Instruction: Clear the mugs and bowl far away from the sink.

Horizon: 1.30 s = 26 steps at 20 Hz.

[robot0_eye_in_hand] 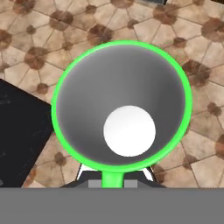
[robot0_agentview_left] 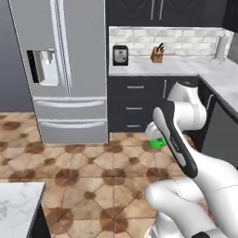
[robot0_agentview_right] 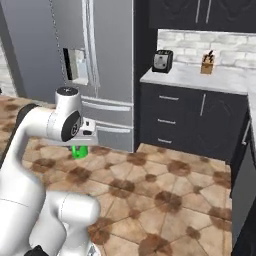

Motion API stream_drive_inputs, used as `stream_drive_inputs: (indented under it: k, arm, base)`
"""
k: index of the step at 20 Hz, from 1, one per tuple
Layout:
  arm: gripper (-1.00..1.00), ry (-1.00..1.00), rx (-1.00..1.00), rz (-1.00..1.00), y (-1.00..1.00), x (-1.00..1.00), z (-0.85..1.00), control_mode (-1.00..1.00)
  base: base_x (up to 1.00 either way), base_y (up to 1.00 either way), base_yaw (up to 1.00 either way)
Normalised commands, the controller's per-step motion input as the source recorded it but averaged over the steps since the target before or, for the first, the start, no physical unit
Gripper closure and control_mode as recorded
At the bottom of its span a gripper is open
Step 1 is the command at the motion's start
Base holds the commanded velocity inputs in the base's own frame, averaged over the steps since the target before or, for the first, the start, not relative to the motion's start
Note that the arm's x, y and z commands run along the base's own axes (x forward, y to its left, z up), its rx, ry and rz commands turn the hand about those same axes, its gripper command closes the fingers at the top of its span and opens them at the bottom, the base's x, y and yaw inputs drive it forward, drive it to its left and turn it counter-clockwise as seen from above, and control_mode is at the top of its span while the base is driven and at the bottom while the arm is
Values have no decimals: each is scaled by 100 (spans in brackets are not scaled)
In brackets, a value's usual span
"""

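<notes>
left base view: the green mug [robot0_agentview_left: 158, 138] hangs in the air over the tiled floor [robot0_agentview_left: 69, 172], tucked just behind the arm's forearm, so only part of its side and rim shows. the gripper itself is only partly hidden by the arm here. the counter [robot0_agentview_left: 153, 65] with the toaster [robot0_agentview_left: 120, 55] and knife block [robot0_agentview_left: 157, 54] stands well apart, far beyond the mug.

right base view: the mug [robot0_agentview_right: 78, 151] sits directly under the hand, a small green body hanging below the gripper [robot0_agentview_right: 85, 141]. how the jaws stand can't be made out from this side. the fridge [robot0_agentview_right: 95, 65] is behind it.

hand view: the mug [robot0_eye_in_hand: 121, 105] lies straight ahead of the jaws, mouth open toward the camera, grey inside with a pale bottom. a green stub of it, handle or rim i can't tell which, runs down between the finger tips [robot0_eye_in_hand: 146, 174]. the jaws are pressed nearly together, pinching the mug on that thin part.

handling, as a judgement: it looks stiff, glossy and light, probably ceramic, so slippery and breakable if dropped on tile. held by one thin edge it may swing or twist, so slow moves suit it. the rim wall or handle is the sensible place to grip.
</notes>
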Motion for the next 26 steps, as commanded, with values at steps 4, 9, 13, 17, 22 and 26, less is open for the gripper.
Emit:
stream_drive_inputs:
  k: [4,9,13,17,22,26]
  arm:
    - [100,0,0,0,0,0,0,100]
    - [100,0,0,0,0,0,0,100]
    - [100,0,0,0,0,0,0,100]
    - [100,0,0,0,0,0,0,100]
    - [100,0,0,0,0,0,0,100]
    - [100,0,0,0,0,0,0,100]
  base:
    - [-43,0,75]
    - [0,9,79]
    - [0,11,81]
    - [4,46,77]
    - [34,93,52]
    - [49,86,39]
